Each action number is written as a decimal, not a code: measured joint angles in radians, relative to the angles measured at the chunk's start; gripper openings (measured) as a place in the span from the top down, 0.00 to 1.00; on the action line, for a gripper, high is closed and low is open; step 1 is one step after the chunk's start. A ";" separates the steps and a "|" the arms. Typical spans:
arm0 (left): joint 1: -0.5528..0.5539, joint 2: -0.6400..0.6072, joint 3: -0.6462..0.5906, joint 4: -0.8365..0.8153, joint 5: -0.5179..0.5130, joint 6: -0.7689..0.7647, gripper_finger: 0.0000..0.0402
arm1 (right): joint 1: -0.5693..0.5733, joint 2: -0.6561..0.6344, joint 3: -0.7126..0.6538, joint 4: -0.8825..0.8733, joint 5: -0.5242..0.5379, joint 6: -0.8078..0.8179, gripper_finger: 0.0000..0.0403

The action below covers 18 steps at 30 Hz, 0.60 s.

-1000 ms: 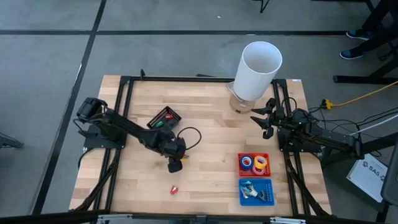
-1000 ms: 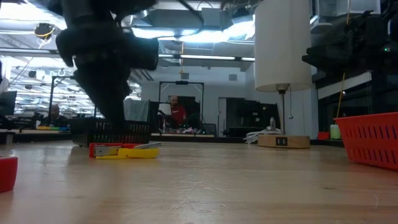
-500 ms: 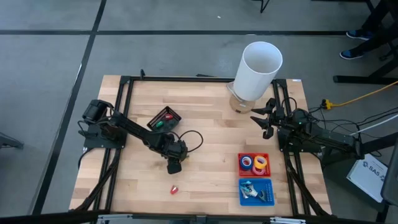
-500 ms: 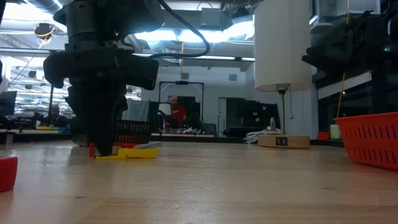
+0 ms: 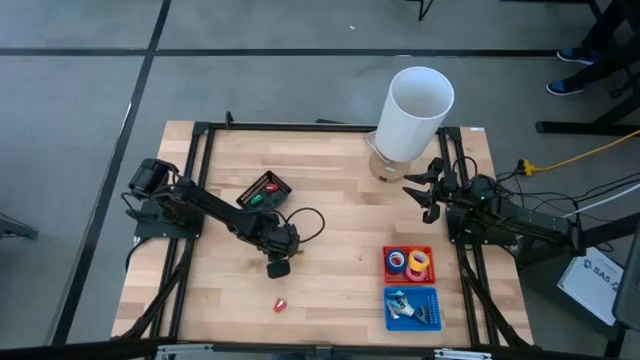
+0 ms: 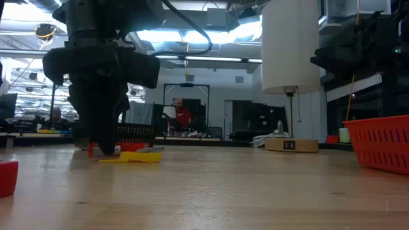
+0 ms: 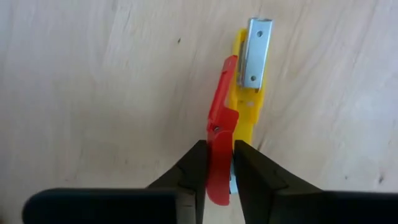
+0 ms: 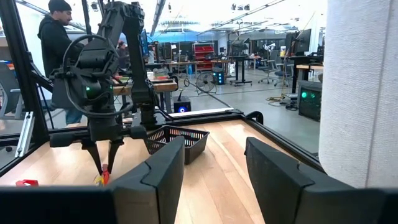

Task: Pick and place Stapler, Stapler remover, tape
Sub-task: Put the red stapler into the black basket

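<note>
- Stapler [image 7: 233, 118], red on top and yellow beneath with a metal plate at one end, lay flat on the wooden table [image 5: 340, 220], near the middle and towards the left arm's side.
- Left gripper [image 7: 216, 171] was down over it, and the left wrist view showed both fingers pressed against the sides of the red top arm, so it looked clamped on the stapler, which still rested on the wood.
- Right gripper [image 5: 432, 192] hung near the big white cylinder [image 5: 415, 110] at the far right of the table, its fingers spread apart and holding nothing.
- Tape [image 5: 408, 262] was already sorted: the small coloured rolls sat in the red tray [image 5: 388, 252] on the right side.
- Next to that, a blue tray [image 5: 432, 296] held several small pale and grey items too small to identify.
- A black basket [image 5: 281, 184] with something red and green inside stood near the stapler, towards the far edge.
- A small red object [image 5: 280, 304] lay alone near the front edge; it may have been the stapler remover, though that was a guess.
- By this reading the tape was done, the stapler was just being picked, and the remover was left.
</note>
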 joint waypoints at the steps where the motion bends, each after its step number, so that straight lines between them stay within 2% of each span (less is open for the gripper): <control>1: 0.000 -0.003 0.000 0.001 0.000 0.000 0.84 | 0.000 0.000 0.000 0.000 0.000 0.000 0.57; 8: 0.000 -0.048 0.000 -0.004 -0.011 0.000 0.86 | 0.000 0.000 0.000 0.000 0.000 0.000 0.57; 18: 0.001 -0.217 0.001 -0.071 -0.117 0.000 0.85 | 0.000 0.000 0.000 0.000 0.000 0.000 0.57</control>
